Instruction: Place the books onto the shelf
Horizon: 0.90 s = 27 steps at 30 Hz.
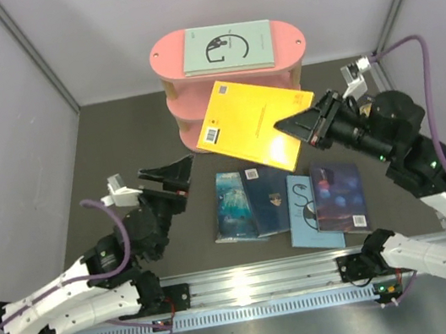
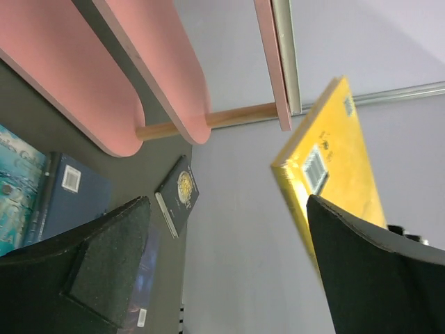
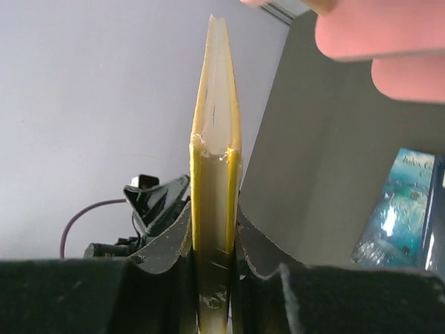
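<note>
The pink shelf (image 1: 166, 56) stands at the back, with a pale grey-green book (image 1: 227, 47) flat on its top board. My right gripper (image 1: 301, 124) is shut on the right edge of the yellow book (image 1: 254, 123) and holds it in the air in front of the shelf. In the right wrist view the yellow book (image 3: 215, 174) stands edge-on between the pads. My left gripper (image 1: 169, 176) is open, holds nothing, and sits left of the yellow book. In the left wrist view its fingers (image 2: 104, 264) frame the shelf (image 2: 83, 83) and the yellow book (image 2: 341, 160).
Several books lie side by side on the dark mat: teal (image 1: 234, 205), navy (image 1: 270, 199), light blue (image 1: 308, 213) and purple (image 1: 339, 196). A dark book with a gold emblem (image 2: 179, 195) shows in the left wrist view. Grey walls close in the sides and back.
</note>
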Motion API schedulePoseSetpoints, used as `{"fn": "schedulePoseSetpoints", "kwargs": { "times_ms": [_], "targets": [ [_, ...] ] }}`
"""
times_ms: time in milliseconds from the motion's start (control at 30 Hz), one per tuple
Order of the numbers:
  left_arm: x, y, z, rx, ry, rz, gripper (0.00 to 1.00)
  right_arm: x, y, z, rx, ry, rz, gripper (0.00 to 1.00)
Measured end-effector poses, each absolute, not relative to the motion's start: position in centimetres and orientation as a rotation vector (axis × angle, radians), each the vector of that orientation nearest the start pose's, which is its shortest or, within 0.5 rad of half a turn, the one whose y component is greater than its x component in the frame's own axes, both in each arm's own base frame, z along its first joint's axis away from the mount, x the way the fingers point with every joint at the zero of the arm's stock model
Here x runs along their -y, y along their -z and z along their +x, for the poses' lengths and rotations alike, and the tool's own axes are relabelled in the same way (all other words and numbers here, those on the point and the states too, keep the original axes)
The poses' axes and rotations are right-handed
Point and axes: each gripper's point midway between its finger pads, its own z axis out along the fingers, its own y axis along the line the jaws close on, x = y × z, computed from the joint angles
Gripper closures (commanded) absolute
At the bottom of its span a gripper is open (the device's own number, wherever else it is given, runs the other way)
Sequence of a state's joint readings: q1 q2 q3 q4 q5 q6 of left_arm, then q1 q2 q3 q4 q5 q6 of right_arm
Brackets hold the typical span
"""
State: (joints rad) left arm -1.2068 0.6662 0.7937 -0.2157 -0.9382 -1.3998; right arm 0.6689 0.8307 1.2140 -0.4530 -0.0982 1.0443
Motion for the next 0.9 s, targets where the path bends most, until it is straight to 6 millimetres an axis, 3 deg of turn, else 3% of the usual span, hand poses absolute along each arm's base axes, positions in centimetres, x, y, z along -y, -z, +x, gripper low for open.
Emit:
{"fn": "schedulePoseSetpoints", "kwargs": {
  "times_ms": [167, 267, 300, 400, 500, 600, 700, 800, 900],
  "targets": [
    [15.8, -34.3, 19.2, -1.515, 1.142, -0.891, 0.01, -22.3, -47.7, 21.0, -1.783, -1.269, 0.147, 1.00],
    [14.7, -33.2, 18.9, -1.542, 1.094, -0.880, 0.01, -21.7, -52.4, 23.1, -1.712, -1.260, 0.108, 1.00],
    [14.6, -32.6, 18.8, -1.556, 1.078, -0.872, 0.01, -21.2, -54.4, 24.5, -1.673, -1.265, 0.102, 1.00],
    [15.0, -30.1, 18.7, -1.618, 1.028, -0.835, 0.01, -20.4, -57.9, 27.7, -1.587, -1.308, 0.079, 1.00],
    [15.8, -26.7, 18.5, -1.706, 0.966, -0.787, 0.01, -21.1, -59.0, 31.7, -1.569, -1.409, 0.028, 1.00],
    [16.6, -22.7, 18.2, -1.804, 0.895, -0.742, 0.01, -23.0, -57.8, 36.8, -1.613, -1.540, -0.031, 1.00],
    [17.2, -19.0, 17.8, -1.887, 0.836, -0.709, 0.01, -24.6, -54.6, 41.0, -1.689, -1.638, -0.039, 1.00],
    [17.4, -16.3, 17.4, -1.949, 0.788, -0.684, 0.01, -25.1, -50.6, 44.1, -1.794, -1.698, 0.004, 1.00],
    [17.4, -15.1, 17.3, -1.976, 0.762, -0.672, 0.02, -24.2, -47.9, 45.3, -1.863, -1.716, 0.057, 1.00]
  ]
}}
